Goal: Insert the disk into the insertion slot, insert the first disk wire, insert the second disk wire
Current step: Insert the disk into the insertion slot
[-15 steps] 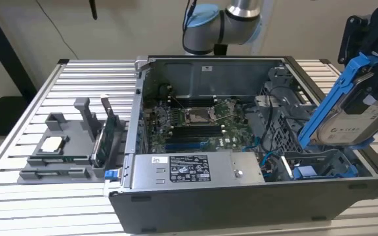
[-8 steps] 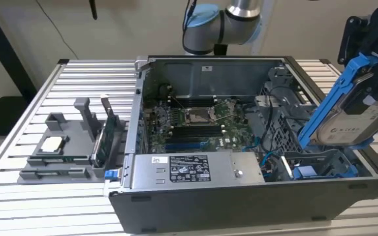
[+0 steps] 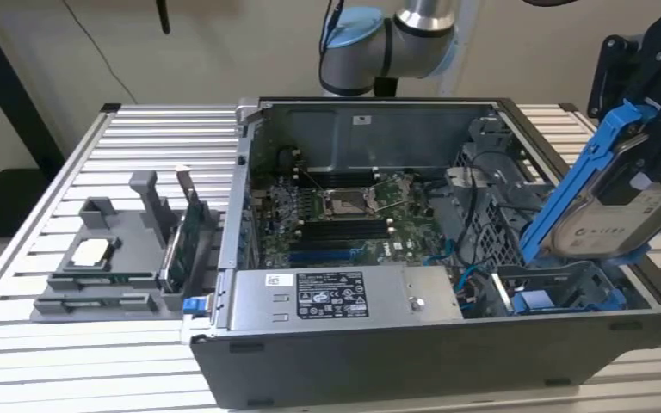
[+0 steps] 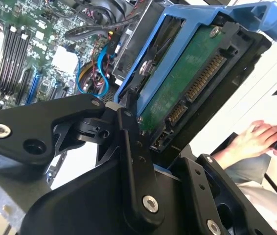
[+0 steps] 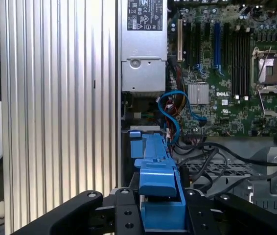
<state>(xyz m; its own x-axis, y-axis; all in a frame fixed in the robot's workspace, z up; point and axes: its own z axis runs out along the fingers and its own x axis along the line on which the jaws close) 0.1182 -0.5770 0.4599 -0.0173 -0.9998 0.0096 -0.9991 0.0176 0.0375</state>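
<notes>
I log tool (image 5: 159,208) pinching disk (image 3: 612,225) by blue carrier frame (image 5: 157,169), clamped on both broad faces. Disk tilted, lower end at mouth of insertion slot (image 3: 577,277); contact I cannot tell. Slot sits at exterior view's right, near corner of open computer case (image 3: 423,357). Green motherboard (image 3: 354,215) to slot's left in exterior view; power-supply box (image 3: 342,297) along near wall. Case on slatted tabletop (image 3: 78,361).

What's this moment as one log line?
gripper: shut on silver-grey hard drive in blue plastic carrier | pose: tilted above dark-grey plastic drive bay | not inserted
</notes>
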